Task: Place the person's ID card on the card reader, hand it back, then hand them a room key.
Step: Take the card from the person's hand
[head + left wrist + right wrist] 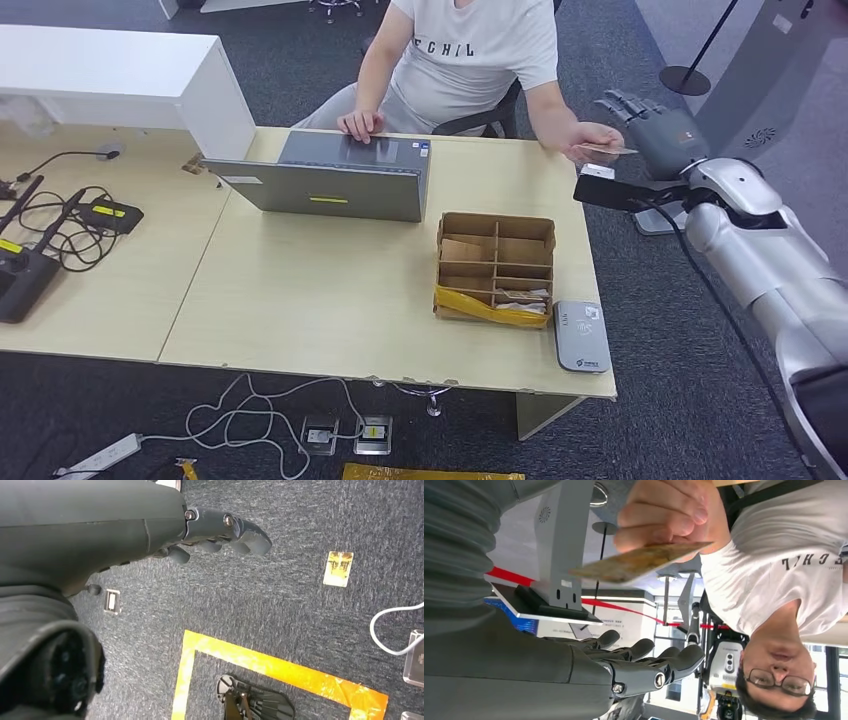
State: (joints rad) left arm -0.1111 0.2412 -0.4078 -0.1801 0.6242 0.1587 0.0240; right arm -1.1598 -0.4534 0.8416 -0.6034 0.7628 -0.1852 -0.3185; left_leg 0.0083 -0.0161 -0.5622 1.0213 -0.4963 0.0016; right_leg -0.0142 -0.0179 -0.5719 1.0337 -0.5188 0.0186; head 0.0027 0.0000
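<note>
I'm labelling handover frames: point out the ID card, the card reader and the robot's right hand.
ID card (639, 562), right wrist view: middle of its face.
card reader (582, 337), head view: its top.
right hand (660, 127), head view: its back.

Landmark is the laptop (335, 180), half open at the back of the desk (300, 300), with a white box (120, 75) to its left and a black router (20, 275) plus tangled black cables (70, 225) further left. Right of the laptop sits a cardboard divider box (495, 265) with yellow tape (480, 305) across its near edge. Below the laptop on the dark carpet (120, 410), past the desk's front edge: white cable (250, 415), power strip (100, 455), two floor sockets (345, 435); far right of it stands a grey kiosk (770, 80).
</note>
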